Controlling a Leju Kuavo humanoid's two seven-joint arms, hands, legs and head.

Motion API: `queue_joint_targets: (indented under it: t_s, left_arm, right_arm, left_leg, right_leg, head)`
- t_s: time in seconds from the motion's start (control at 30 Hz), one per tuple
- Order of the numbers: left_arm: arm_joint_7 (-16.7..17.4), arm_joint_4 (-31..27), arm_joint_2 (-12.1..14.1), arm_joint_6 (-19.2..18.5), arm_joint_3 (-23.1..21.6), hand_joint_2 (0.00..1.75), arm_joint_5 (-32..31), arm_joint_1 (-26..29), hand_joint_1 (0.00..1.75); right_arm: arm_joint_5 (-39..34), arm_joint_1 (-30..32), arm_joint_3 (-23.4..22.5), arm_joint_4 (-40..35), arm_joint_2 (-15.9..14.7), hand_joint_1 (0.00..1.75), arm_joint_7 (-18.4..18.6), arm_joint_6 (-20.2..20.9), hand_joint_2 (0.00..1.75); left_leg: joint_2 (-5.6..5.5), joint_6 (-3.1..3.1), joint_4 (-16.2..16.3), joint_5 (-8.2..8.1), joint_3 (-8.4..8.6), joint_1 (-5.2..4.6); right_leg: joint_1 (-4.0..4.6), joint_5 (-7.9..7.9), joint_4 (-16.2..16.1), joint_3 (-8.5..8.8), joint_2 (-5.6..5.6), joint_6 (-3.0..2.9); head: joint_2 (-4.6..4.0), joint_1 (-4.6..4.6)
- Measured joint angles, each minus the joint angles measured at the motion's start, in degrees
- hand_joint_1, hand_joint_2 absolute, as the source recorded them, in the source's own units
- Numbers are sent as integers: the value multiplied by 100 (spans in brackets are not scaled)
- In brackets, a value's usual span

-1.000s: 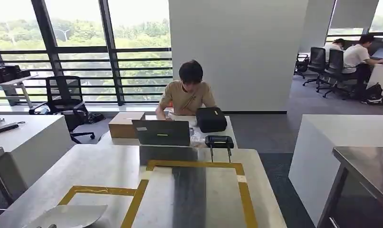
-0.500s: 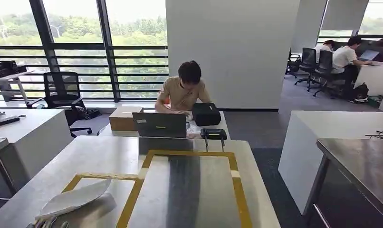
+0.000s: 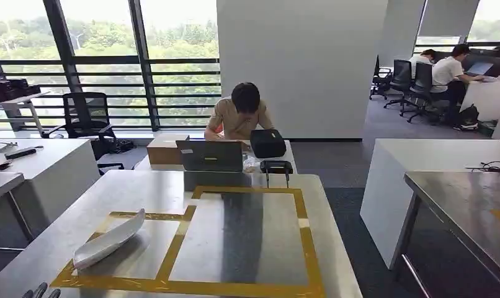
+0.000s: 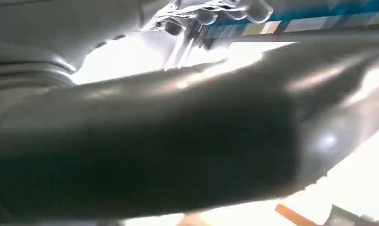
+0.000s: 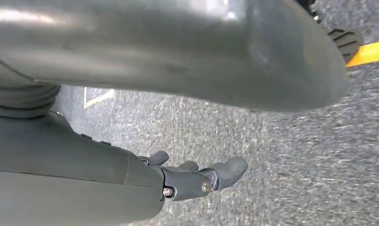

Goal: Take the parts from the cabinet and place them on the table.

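While we look forward and down from the head view, a long white curved part (image 3: pixel 109 239) lies on the pale tabletop (image 3: pixel 247 242), inside the smaller left-hand rectangle marked out by yellow tape (image 3: pixel 177 242), slanting from the near left corner up toward the middle. Our left hand (image 3: pixel 41 291) shows as a few dark fingertips at the near left edge of the tabletop, just short of the part and not touching it; we cannot tell how far open it is, and the left wrist view is blurred by a dark rounded shape close to the lens. Our right hand (image 5: pixel 197 176) hangs over grey carpet (image 5: pixel 296 155) in the right wrist view, its dark fingers gently curled and apart, holding nothing. At the far end of the tabletop a person (image 3: pixel 240 115) in a tan shirt sits bent over an open laptop (image 3: pixel 210 156), with a cardboard box (image 3: pixel 166 149) on one side and a black bag (image 3: pixel 267 143) on the other. A dark steel tabletop (image 3: pixel 477 211) stands off to the right, and an office chair (image 3: pixel 86 121) stands by the windows on the left.
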Motion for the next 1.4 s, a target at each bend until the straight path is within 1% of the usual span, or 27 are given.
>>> queue_joint_targets:
  t_s: [0.1, 0.13, 0.17, 0.23, 0.3, 0.37, 0.43, 0.47, 0.5, 0.53, 0.6, 0.63, 0.67, 0.73, 0.77, 0.8, 0.83, 0.9, 0.93, 0.97, 1.0, 1.13, 1.17, 1.23, 1.3, 1.33, 1.4]
  left_arm:
    - [-551, 1374, -83, -142, 562, 0, 850, -166, 0]
    - [-653, 1872, -123, -148, 702, 0, 980, -292, 0]
    - [-692, 2458, -174, -172, 858, 0, 1065, -411, 0]
    - [-574, 3663, -273, -389, 1113, 0, 1293, -545, 0]
    - [-182, 4672, -406, -978, 1467, 0, 1746, -501, 0]
    - [466, 5399, -556, -1682, 1906, 0, 2358, -367, 0]
    - [1362, 5945, -765, -2079, 2394, 0, 2913, -201, 0]
    - [1760, 6162, -897, -2105, 2632, 0, 3121, -174, 0]
    - [2070, 6321, -971, -2107, 2840, 0, 3280, -169, 0]
    - [2291, 6477, -1047, -2083, 3078, 0, 3464, -165, 0]
    - [2326, 6665, -1189, -2063, 3500, 0, 3701, -102, 0]
    - [2313, 6749, -1233, -2063, 3635, 0, 3699, -98, 0]
    - [2311, 6820, -1265, -2069, 3747, 0, 3679, -99, 0]
    - [2285, 6897, -1287, -2148, 3859, 0, 3577, -104, 0]
    - [2267, 6932, -1285, -2239, 3872, 0, 3492, -104, 0]
    - [2250, 6963, -1285, -2347, 3872, 0, 3398, -106, 0]
    - [2217, 6980, -1285, -2431, 3872, 0, 3325, -107, 0]
    - [2112, 7000, -1285, -2579, 3872, 0, 3167, -123, 0]
    - [2086, 7004, -1283, -2614, 3872, 0, 3128, -145, 0]
    - [2073, 7015, -1321, -2629, 3872, 0, 3100, -190, 0]
    - [2064, 7022, -1287, -2631, 3872, 0, 3098, -196, 0]
    - [1864, 7072, -1290, -2693, 3864, 0, 2971, -182, 0]
    - [1731, 7076, -1287, -2734, 3835, 0, 2899, -192, 0]
    - [1489, 7083, -1283, -2808, 3726, 0, 2590, -252, 0]
    - [1528, 7094, -1305, -2883, 3519, 0, 2225, -389, 0]
    - [1559, 7096, -1322, -2927, 3428, 0, 2105, -466, 0]
    - [1625, 7102, -1368, -2987, 3221, 0, 1948, -592, 0]
  right_arm:
    - [-4, 20, 0, 0, 0, 0, 98, -39, 0]
    - [-7, 24, 0, 0, 0, 0, 103, -39, 0]
    - [-11, 23, -2, 0, 2, 0, 111, -37, 0]
    - [-11, 11, -2, 0, 9, 0, 105, -35, 0]
    - [6, 7, -2, 0, 9, 0, 100, -28, 0]
    - [57, 17, -4, 0, 0, 0, 83, 2, 0]
    - [116, 5, -2, 0, -20, 0, 46, 48, 0]
    - [129, -6, 2, -2, -57, 0, 37, 70, 0]
    - [140, -12, 7, -2, -59, 0, 17, 74, 0]
    - [144, -15, 9, -2, -61, 0, 20, 64, 0]
    - [148, -47, 9, -2, -68, 0, 98, 55, 0]
    - [184, -64, 11, -2, -63, 0, 164, 59, 0]
    - [207, -78, 22, -2, -63, 0, 231, 63, 0]
    - [223, -85, 44, -2, -63, 0, 306, 85, 0]
    - [216, -84, 44, -2, -61, 0, 306, 85, 0]
    - [206, -85, 44, -2, -61, 0, 310, 81, 0]
    - [194, -88, 44, -2, -61, 0, 317, 72, 0]
    - [192, -96, 44, -2, -61, 0, 336, 55, 0]
    - [190, -104, 44, -2, -61, 0, 341, 57, 0]
    - [181, -105, 42, -20, -103, 0, 345, 55, 0]
    - [179, -111, 42, -20, -74, 0, 347, 55, 0]
    - [179, -63, 44, -17, -63, 0, 363, 53, 0]
    - [179, -52, 44, -17, -59, 0, 350, 46, 0]
    - [195, -62, 42, -17, -50, 0, 183, 50, 0]
    - [214, -111, 44, -17, -46, 0, 122, 55, 0]
    - [219, -137, 44, -17, -39, 0, 142, 42, 0]
    - [240, -174, 44, -20, -15, 0, 188, 28, 0]
  left_leg:
    - [19, 186, -48, 130, -73, -32]
    - [51, 247, -52, 195, -130, -21]
    - [50, 293, -52, 255, -193, -23]
    - [63, 326, -45, 386, -348, -51]
    - [109, 349, -26, 490, -512, -100]
    - [144, 351, 8, 561, -637, -134]
    - [177, 361, 34, 613, -703, -141]
    - [195, 339, 35, 661, -736, -156]
    - [188, 325, 17, 712, -751, -127]
    - [176, 296, -1, 759, -754, -110]
    - [149, 232, -65, 878, -759, -121]
    - [109, 212, -25, 801, -791, -109]
    - [64, 153, 128, 518, -862, -106]
    - [43, 64, 881, -136, -1050, -49]
    - [43, 16, 1273, -335, -1111, -18]
    - [42, -24, 1526, -343, -1108, 10]
    - [43, -67, 1545, -202, -1015, 37]
    - [47, -181, 986, 191, -519, 129]
    - [46, -260, 480, 225, -144, 195]
    - [10, -336, 103, -89, 114, 125]
    - [-19, -120, 150, -27, 17, 107]
    - [19, 182, 149, 66, -202, 73]
    - [22, 237, 150, 134, -275, 56]
    - [19, 285, 148, 280, -409, 21]
    - [21, 319, 158, 431, -613, -35]
    - [20, 329, 165, 504, -713, -62]
    - [21, 334, 167, 622, -846, -106]
  right_leg:
    - [-36, 157, -74, -34, 32, 122]
    - [-52, -13, 12, -90, 28, 136]
    - [-42, -355, 273, -197, 23, 143]
    - [-25, -1031, 1166, -460, 23, 142]
    - [14, -1184, 1711, -491, 23, 114]
    - [86, -839, 1335, -46, 25, 32]
    - [217, -634, 278, 750, 53, -162]
    - [229, -823, -106, 968, 39, -267]
    - [249, -793, -183, 973, 35, -221]
    - [265, -767, -213, 952, 32, -255]
    - [239, -632, -330, 906, 14, -321]
    - [184, -530, -408, 920, -33, -292]
    - [167, -468, -439, 869, -35, -329]
    - [136, -358, -427, 729, -44, -290]
    - [118, -302, -412, 650, -55, -270]
    - [88, -249, -382, 559, -67, -239]
    - [57, -206, -337, 463, -72, -200]
    - [-31, -143, -205, 273, -82, -106]
    - [-62, -117, -105, 169, -83, -60]
    - [-59, -90, -39, 70, -76, 4]
    - [-40, -50, -8, 40, -70, 42]
    - [-101, 74, 13, -42, -46, 165]
    - [-100, -254, 186, -118, -41, 164]
    - [-74, -1016, 954, -322, -38, 142]
    - [-21, -1379, 1644, -413, -29, 83]
    - [15, -1309, 1761, -341, -20, 37]
    - [108, -912, 1254, 197, -8, -97]
  head:
    - [0, 11]
    - [0, 11]
    - [0, 20]
    - [0, 20]
    - [0, 17]
    - [2, 22]
    - [2, 24]
    - [2, 22]
    - [4, 22]
    - [7, 43]
    - [7, 46]
    - [4, 41]
    - [7, 42]
    - [5, 41]
    - [7, 44]
    - [7, 41]
    - [7, 46]
    - [7, 46]
    - [7, 48]
    - [7, 28]
    - [7, 57]
    - [7, 61]
    - [7, 63]
    - [7, 70]
    - [7, 68]
    - [7, 68]
    - [7, 68]
